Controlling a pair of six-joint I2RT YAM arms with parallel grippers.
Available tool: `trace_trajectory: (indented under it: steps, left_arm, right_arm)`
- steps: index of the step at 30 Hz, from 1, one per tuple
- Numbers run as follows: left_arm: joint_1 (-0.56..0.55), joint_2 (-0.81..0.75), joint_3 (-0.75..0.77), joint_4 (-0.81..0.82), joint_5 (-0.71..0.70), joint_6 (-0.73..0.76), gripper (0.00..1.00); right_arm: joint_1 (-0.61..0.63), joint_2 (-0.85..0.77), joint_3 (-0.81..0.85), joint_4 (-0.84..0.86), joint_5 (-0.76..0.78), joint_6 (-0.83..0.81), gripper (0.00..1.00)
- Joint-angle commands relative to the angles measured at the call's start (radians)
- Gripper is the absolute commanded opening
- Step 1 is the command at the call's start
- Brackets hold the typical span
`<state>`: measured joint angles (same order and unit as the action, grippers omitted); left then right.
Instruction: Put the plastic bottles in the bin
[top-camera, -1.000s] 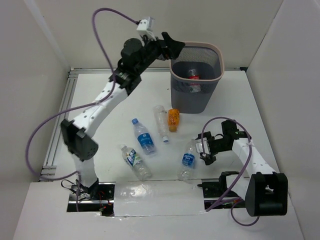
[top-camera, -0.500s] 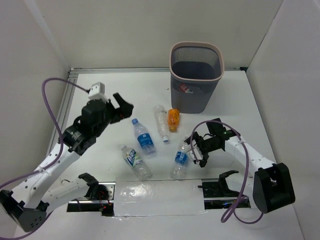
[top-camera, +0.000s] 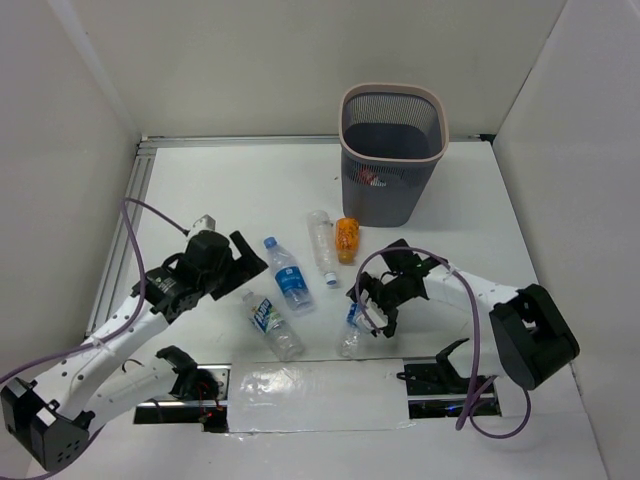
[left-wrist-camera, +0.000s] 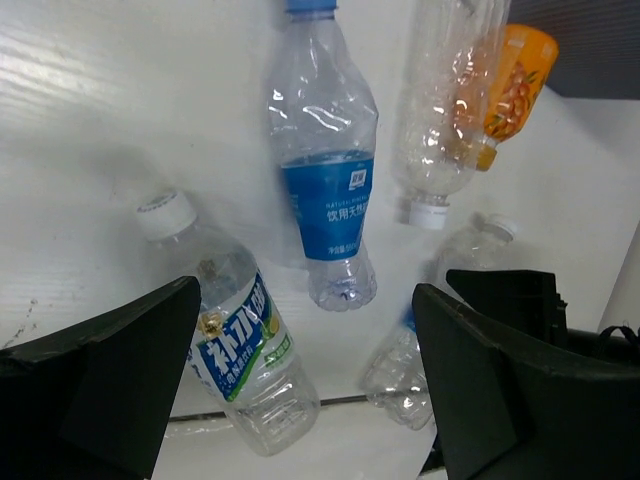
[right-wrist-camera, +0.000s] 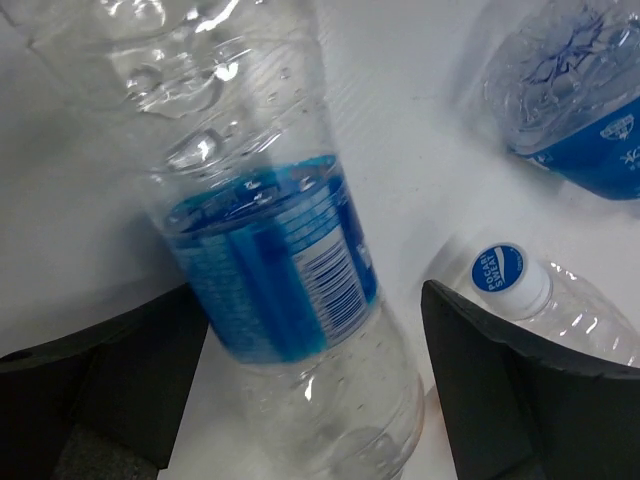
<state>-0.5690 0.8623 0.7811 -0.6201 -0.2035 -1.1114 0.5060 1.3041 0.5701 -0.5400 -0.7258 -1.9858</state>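
Note:
The dark mesh bin (top-camera: 392, 190) stands at the back right, and something red (top-camera: 371, 179) shows through its mesh. Several plastic bottles lie on the white table: two with blue labels (top-camera: 289, 274) (top-camera: 270, 325), a plain clear one (top-camera: 321, 243) and a short orange one (top-camera: 346, 239). My right gripper (top-camera: 372, 306) (right-wrist-camera: 315, 400) is open and straddles another blue-label bottle (right-wrist-camera: 280, 280) (top-camera: 354, 328), with a gap on the right side. My left gripper (top-camera: 243, 262) (left-wrist-camera: 300, 390) hangs open over the two left bottles (left-wrist-camera: 327, 190) (left-wrist-camera: 236, 340), holding nothing.
The plain bottle's blue-printed cap (right-wrist-camera: 508, 273) lies close to my right finger. The table's metal rail (top-camera: 130, 215) runs along the left, and white walls close in the sides. The orange bottle (left-wrist-camera: 516, 78) lies just in front of the bin.
My left arm swung down from over the bin to low over the left bottles. My right gripper moved left onto the blue-label bottle, which shifted left, and its jaws have narrowed slightly.

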Motion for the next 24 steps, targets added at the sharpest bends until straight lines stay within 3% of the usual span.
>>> trace_trajectory:
  steps: [1, 2, 5, 11, 15, 18, 24]
  left_arm:
    - [-0.022, 0.006, 0.007, -0.016, 0.047, -0.044, 1.0]
    - [-0.022, 0.006, 0.007, -0.017, 0.047, -0.044, 1.0]
    - [-0.042, 0.015, -0.028, -0.026, 0.059, -0.053, 1.0]
    - [-0.085, 0.047, -0.128, -0.026, 0.07, -0.063, 1.0]
    - [-0.133, 0.081, -0.147, -0.017, 0.07, -0.087, 1.0]
    - [-0.176, 0.099, -0.148, -0.017, 0.043, -0.105, 1.0]
    - [-0.236, 0.13, -0.166, 0.051, -0.019, -0.137, 1.0]
  right_arm:
    - [0.016, 0.038, 0.03, -0.006, 0.028, -0.2, 0.88]
    - [0.016, 0.05, 0.03, -0.006, 0.028, -0.2, 0.88]
    - [0.016, 0.064, 0.05, -0.05, 0.016, -0.2, 0.75]
    - [0.005, 0.063, 0.097, -0.187, -0.03, -0.191, 0.42]
    - [-0.017, -0.021, 0.14, -0.218, -0.125, -0.134, 0.37]
    - [-0.017, -0.106, 0.189, -0.158, -0.213, 0.016, 0.37]
    - [0.029, -0.206, 0.298, 0.111, -0.308, 0.463, 0.35]
